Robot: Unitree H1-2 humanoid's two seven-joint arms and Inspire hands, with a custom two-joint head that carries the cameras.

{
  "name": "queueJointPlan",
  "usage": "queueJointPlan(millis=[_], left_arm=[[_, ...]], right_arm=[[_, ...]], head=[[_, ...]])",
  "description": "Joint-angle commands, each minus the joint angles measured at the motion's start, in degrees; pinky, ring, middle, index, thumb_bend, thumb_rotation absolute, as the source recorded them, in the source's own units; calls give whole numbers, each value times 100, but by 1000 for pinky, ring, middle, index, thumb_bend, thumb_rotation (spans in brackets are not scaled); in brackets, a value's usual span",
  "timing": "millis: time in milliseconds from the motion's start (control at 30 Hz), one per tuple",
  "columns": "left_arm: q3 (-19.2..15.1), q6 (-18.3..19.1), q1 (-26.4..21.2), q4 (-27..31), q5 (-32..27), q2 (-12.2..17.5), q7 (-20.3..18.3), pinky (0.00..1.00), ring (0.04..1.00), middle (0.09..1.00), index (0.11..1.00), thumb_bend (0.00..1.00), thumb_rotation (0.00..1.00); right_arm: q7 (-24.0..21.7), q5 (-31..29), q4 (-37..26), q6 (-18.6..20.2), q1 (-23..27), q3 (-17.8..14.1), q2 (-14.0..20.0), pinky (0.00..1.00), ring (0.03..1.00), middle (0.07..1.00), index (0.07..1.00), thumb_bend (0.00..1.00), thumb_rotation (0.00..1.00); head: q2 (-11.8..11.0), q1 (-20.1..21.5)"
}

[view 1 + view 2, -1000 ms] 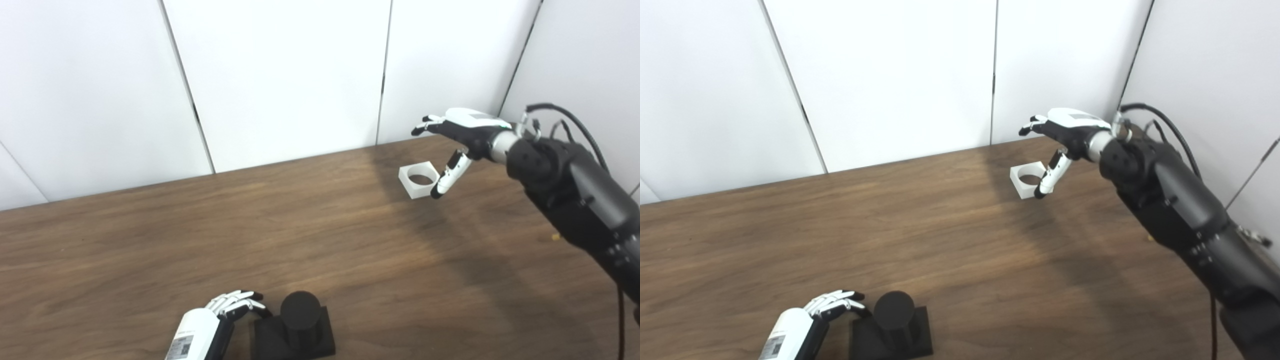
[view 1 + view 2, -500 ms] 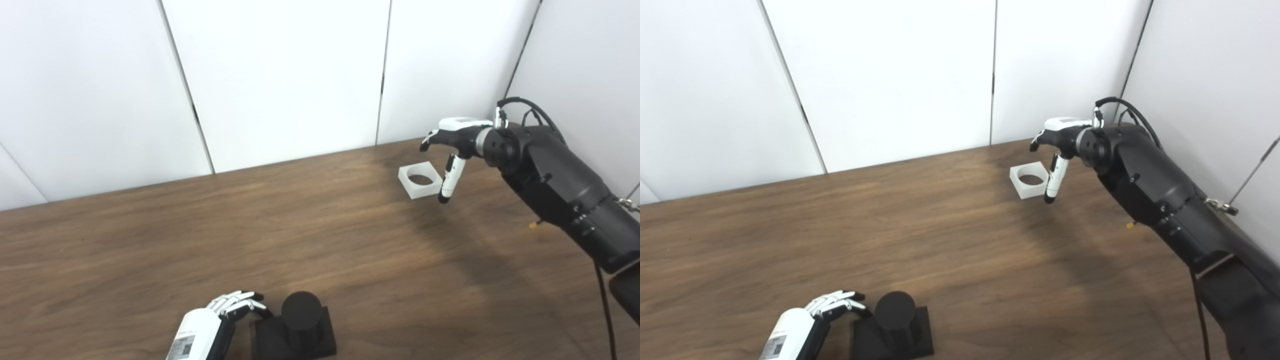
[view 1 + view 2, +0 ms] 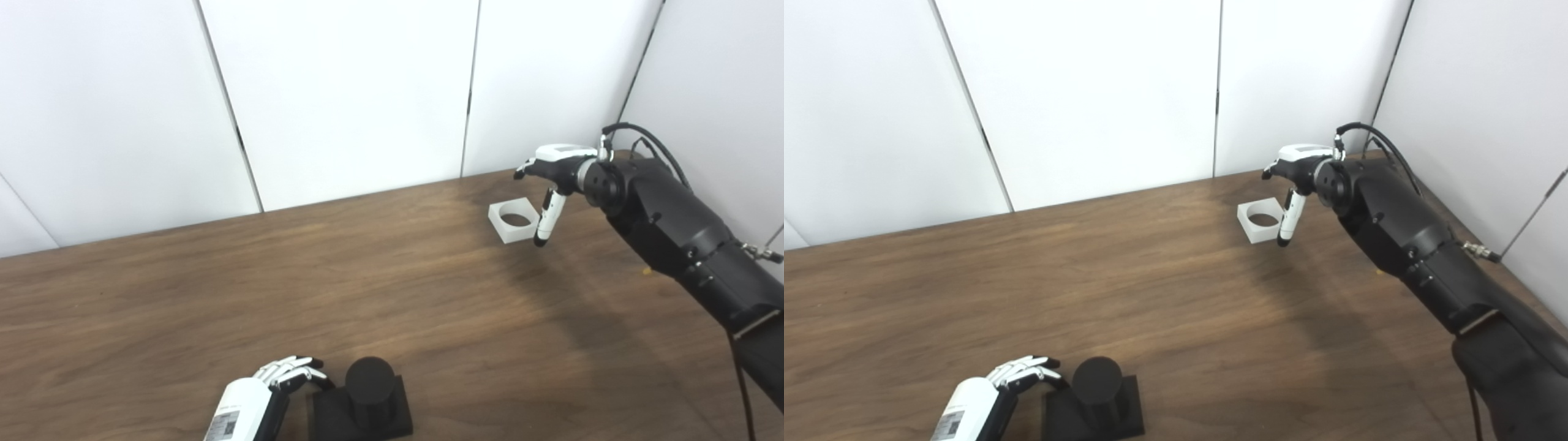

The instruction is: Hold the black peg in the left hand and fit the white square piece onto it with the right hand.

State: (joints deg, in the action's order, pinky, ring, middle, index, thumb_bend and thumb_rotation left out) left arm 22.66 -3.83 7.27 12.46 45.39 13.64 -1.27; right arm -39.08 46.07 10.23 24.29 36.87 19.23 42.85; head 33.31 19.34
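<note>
Two hands show: our right hand (image 3: 554, 177) hangs open at the far right of the table (image 3: 245, 294), fingers spread and holding nothing, thumb (image 3: 544, 217) pointing down just beside the right edge of the white piece (image 3: 513, 222), though we cannot tell whether it touches. That piece lies flat on the table, its round hole facing up, well apart from the peg (image 3: 368, 386). Near the bottom edge our left hand (image 3: 288, 373) is open too, fingers loosely curled just left of the peg's square base, gripping nothing, while the peg stands upright.
</note>
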Motion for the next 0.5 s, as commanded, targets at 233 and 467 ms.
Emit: queueJointPlan(millis=[233, 467], left_arm=[[126, 160, 158, -29, 131, 38, -338, 819, 829, 778, 489, 510, 41], [160, 299, 164, 112, 186, 36, -449, 823, 832, 778, 489, 510, 41]], right_arm=[[242, 64, 167, -82, 290, -35, 11, 1000, 1000, 1000, 951, 964, 173], [261, 125, 423, -80, 347, 93, -103, 1000, 1000, 1000, 945, 963, 195]], head=[[29, -54], [69, -96]])
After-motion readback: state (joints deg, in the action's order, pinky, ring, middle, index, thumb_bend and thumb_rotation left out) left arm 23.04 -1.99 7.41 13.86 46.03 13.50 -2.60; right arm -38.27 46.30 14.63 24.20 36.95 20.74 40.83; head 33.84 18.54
